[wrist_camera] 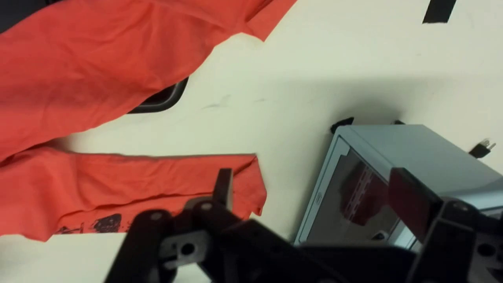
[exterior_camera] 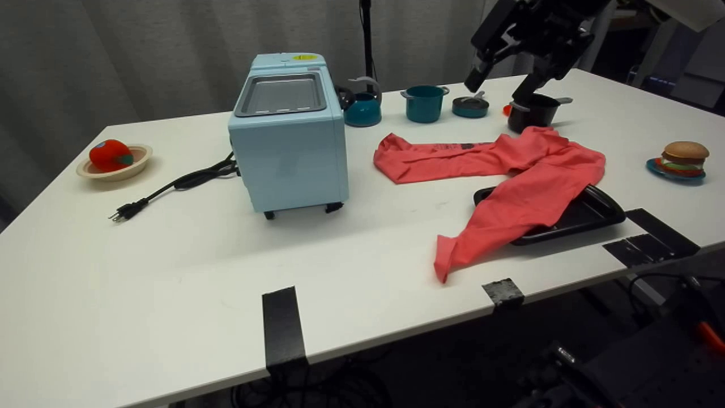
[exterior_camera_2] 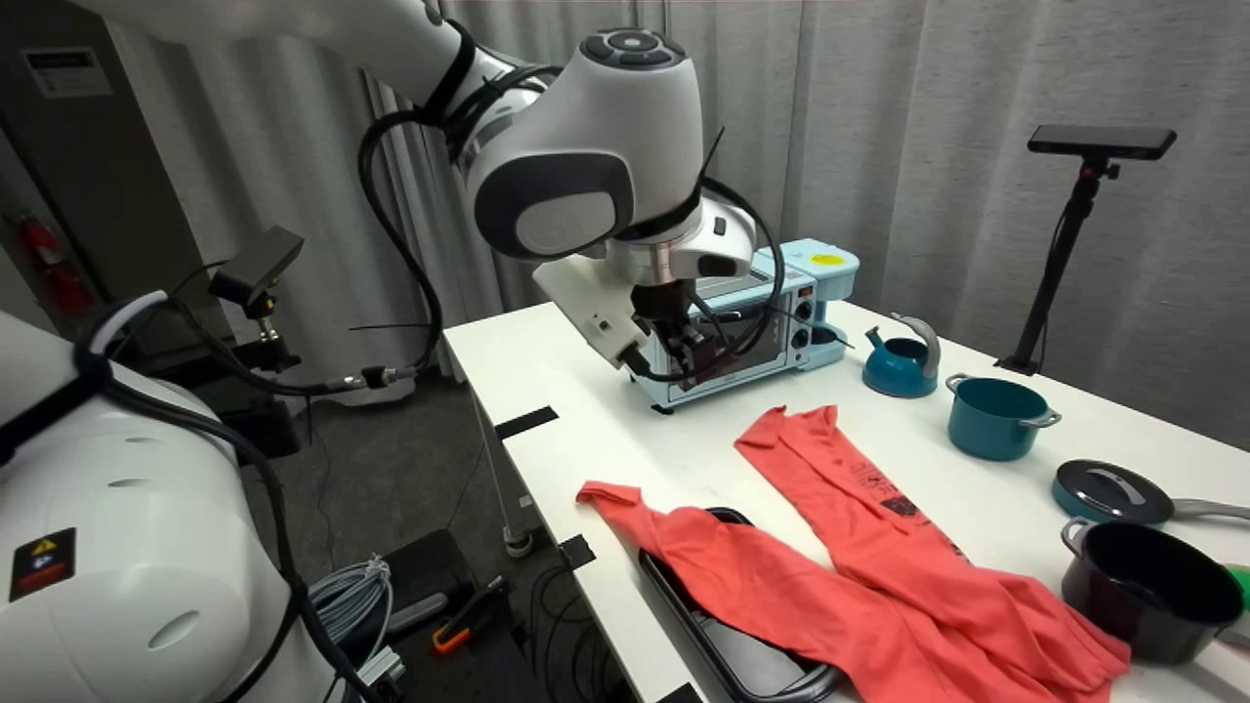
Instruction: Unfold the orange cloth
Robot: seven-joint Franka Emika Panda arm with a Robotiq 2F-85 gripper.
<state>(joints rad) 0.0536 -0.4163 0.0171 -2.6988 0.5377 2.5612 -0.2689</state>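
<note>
Orange and rumpled, the cloth (exterior_camera: 527, 192) lies in a V on the white bench (exterior_camera: 187, 255): one leg drapes across a black tray (exterior_camera: 592, 208), its tip reaching past the rim, while the other runs along the bench towards the light blue oven (exterior_camera: 289, 161) and ends short of it. In the wrist view, dark printing (wrist_camera: 108, 223) shows near an edge of that second leg. The gripper (wrist_camera: 310, 184) hangs above the bench, apart from the cloth, its two fingers (wrist_camera: 223, 188) spread wide. Just beside the bend of the cloth stands a black pot (exterior_camera_2: 1152, 596); near that are a teal pan (exterior_camera: 470, 107), a teal pot (exterior_camera: 425, 107) and a teal kettle (exterior_camera: 363, 111). In an exterior view, a burger (exterior_camera: 683, 156) sits on a blue plate (exterior_camera: 677, 176), and well apart from it a red item (exterior_camera: 109, 156) rests in a cream bowl (exterior_camera: 115, 175).
</note>
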